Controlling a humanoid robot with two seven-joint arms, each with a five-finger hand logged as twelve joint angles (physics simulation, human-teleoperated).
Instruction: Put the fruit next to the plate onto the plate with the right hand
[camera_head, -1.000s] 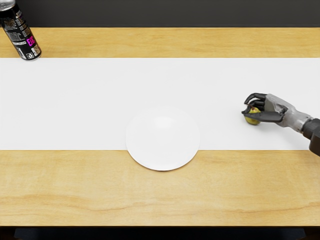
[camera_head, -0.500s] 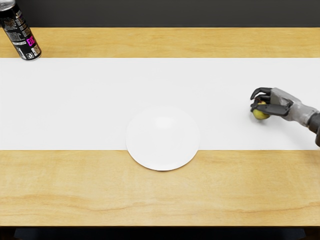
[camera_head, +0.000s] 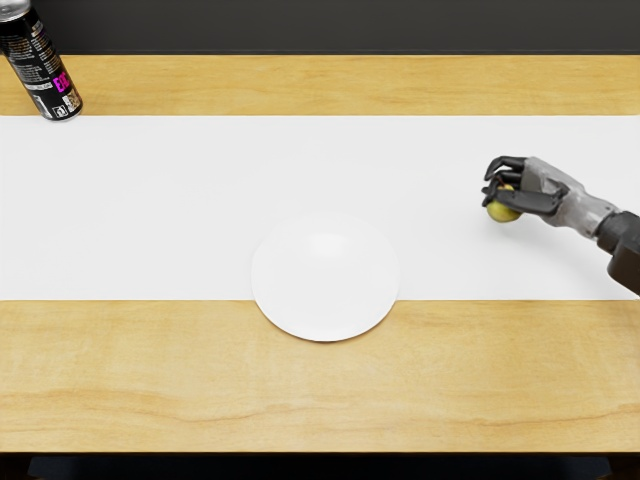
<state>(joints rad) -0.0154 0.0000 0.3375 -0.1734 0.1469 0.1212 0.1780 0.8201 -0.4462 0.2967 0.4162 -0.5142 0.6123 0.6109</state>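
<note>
one arm shows, the right, and the picture's right edge cuts off its forearm. little of the fruit (camera_head: 501, 212) can be seen: a small yellow-green curve below the dark fingers (camera_head: 505, 163) of the right hand (camera_head: 530, 190), with the rest covered by the hand. its kind cannot be told at this size. whether it rests on the white cloth (camera_head: 200, 200) or sits just clear of it is hard to make out. the plate (camera_head: 325, 278) is white on white, so its far rim almost vanishes against the cloth; only its near rim, where it overlaps the wooden table (camera_head: 320, 380), reads clearly. the spray can (camera_head: 40, 62) at the far left corner leans, its top is cut off by the upper edge, and its label is too small to read.

the forearm slants up and leftward from the right edge, with the grey wrist and palm stretched toward the middle of the table. the fingers curl down over the top of the fruit and the thumb lies along its near side, so the hand is clasped around it. the fruit is over the right end of the cloth, well apart from the plate at the table's centre.
</note>
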